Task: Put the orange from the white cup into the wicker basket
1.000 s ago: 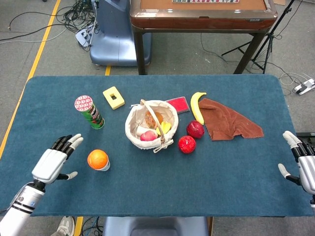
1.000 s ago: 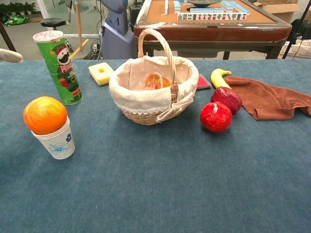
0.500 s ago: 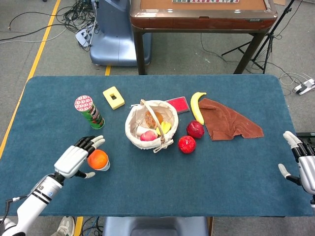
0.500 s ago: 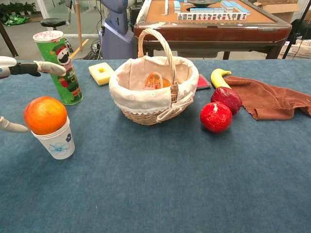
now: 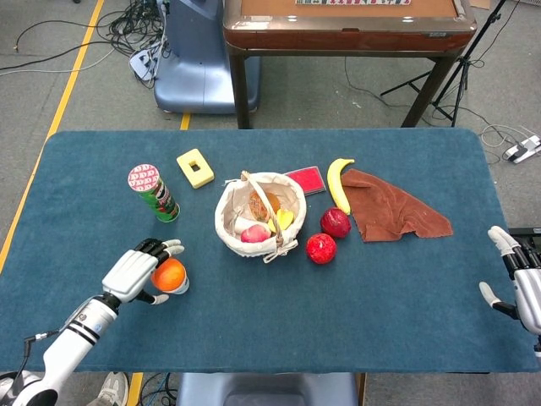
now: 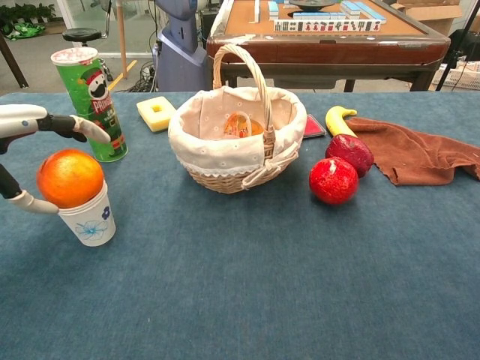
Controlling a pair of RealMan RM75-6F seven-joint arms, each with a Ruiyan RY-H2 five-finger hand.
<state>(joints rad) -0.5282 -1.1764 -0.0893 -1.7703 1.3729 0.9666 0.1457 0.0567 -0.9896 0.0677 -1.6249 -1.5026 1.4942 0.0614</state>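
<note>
The orange (image 5: 172, 273) (image 6: 70, 178) sits on top of the white cup (image 6: 89, 223) at the front left of the blue table. My left hand (image 5: 133, 271) (image 6: 30, 120) is right beside it on the left. Its fingers reach around the far side of the orange with a gap, and the thumb lies by the cup's rim. The hand holds nothing. The wicker basket (image 5: 226, 222) (image 6: 225, 171), cloth-lined and with several fruits inside, stands at the table's middle. My right hand (image 5: 520, 283) hangs open at the table's right edge, away from everything.
A green chip can (image 5: 154, 193) (image 6: 94, 101) stands just behind the cup. A yellow block (image 5: 195, 167) lies beyond it. Two red fruits (image 5: 321, 248) (image 5: 336, 222), a banana (image 5: 338, 182), a red card (image 5: 306, 179) and a brown cloth (image 5: 393, 207) lie right of the basket.
My left hand has moved right and forward from open table to the orange, its fingers now reaching behind the fruit. The right hand has stayed put.
</note>
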